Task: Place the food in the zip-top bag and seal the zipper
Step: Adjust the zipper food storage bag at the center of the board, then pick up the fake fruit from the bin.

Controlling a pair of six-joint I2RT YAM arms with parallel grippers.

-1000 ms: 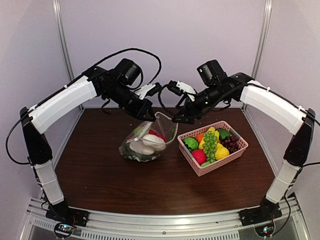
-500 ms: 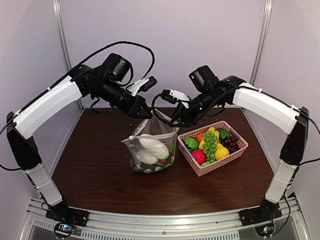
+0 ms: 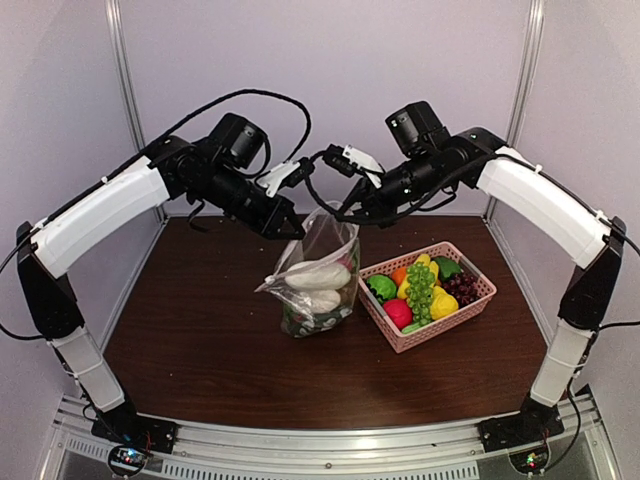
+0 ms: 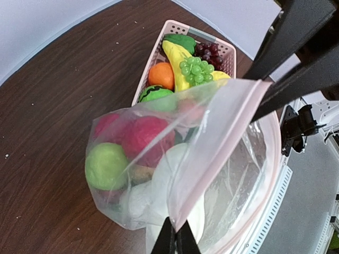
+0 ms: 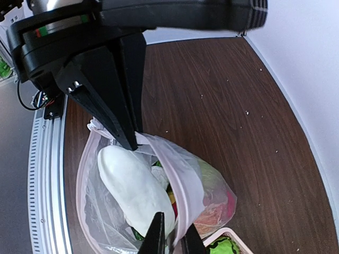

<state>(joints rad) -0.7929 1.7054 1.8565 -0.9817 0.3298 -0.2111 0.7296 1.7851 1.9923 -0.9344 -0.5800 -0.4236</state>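
Both arms meet over the middle of the bench (image 3: 190, 330), holding the zip-top bag (image 3: 320, 262) between them by its mouth. The left tool (image 3: 290, 229) is pinched together partway along one lip, with one end of the zipper (image 4: 217, 148) hanging free; its wrist view shows the fingertips (image 4: 183, 242) closed tight on the pale pink strip. The right tool (image 3: 352, 214) is clamped on the opposite end, with the strip (image 5: 180, 182) passing between its fingers (image 5: 155, 235). Gripped at two points, the strip runs taut from one tool to the other, probably to hold the mouth open for more food. The other lip bows outward, so the mouth looks open and the seal not yet made. The bag hangs upright so the food stays at the bottom: a white cabbage-like piece (image 3: 318, 275), a green apple (image 4: 106, 165) and a red round piece (image 4: 145, 138) show through the plastic. I cannot tell whether the bag's bottom touches the bench or hangs just above it. The slider tab cannot be made out. Just right of the bag sits a pink basket (image 3: 482, 291) with more toy produce in it, grapes (image 3: 420, 285) among it.
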